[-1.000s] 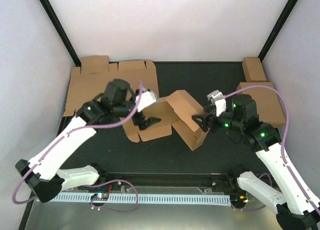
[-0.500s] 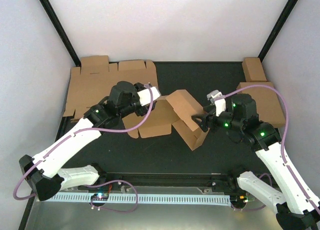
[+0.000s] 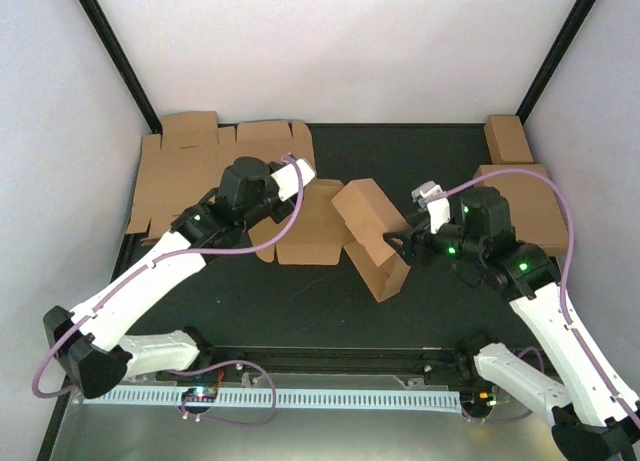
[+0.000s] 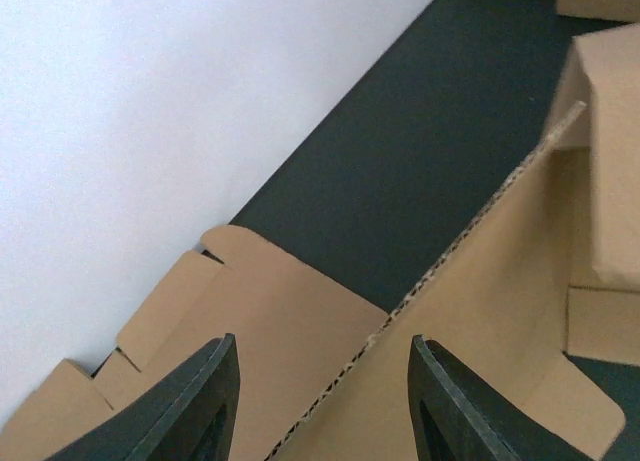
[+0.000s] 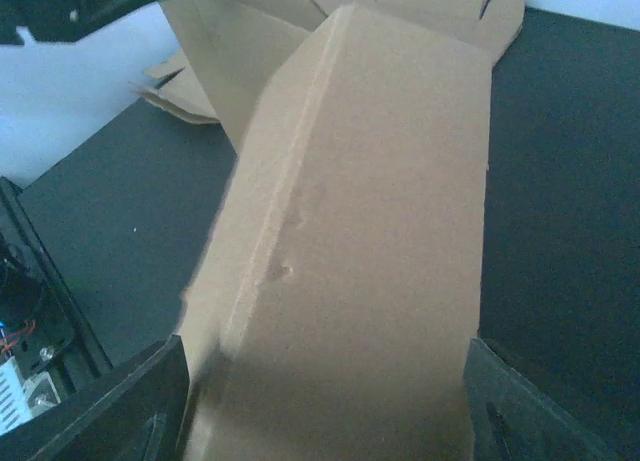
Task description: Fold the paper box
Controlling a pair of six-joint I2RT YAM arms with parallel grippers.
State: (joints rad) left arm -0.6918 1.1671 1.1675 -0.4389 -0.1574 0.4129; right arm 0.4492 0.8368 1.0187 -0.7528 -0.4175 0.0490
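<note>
The paper box [image 3: 335, 236] lies mid-table, brown cardboard, partly folded. Its left panel [image 4: 480, 311] stands on edge, and its right part [image 5: 370, 231] is raised into a sloping fold. My left gripper [image 3: 296, 189] is at the panel's back edge. In the left wrist view this gripper [image 4: 325, 381] is open, with the corrugated edge running between its fingers [image 4: 200, 401] and touching neither. My right gripper [image 3: 400, 243] straddles the raised fold. In the right wrist view its fingertips [image 5: 130, 401] press against both sides, so it is shut on the box.
Flat cardboard sheets [image 3: 190, 171] lie at the back left, just behind the left gripper. More sheets [image 3: 530, 201] and a small oblong brown box [image 3: 508, 138] sit at the right. White walls and black corner posts [image 3: 115, 51] close in the dark table [image 3: 400, 161].
My left gripper has moved from the panel's front to its back edge, and its jaws have narrowed. The left panel has shifted back. The right arm has hardly moved.
</note>
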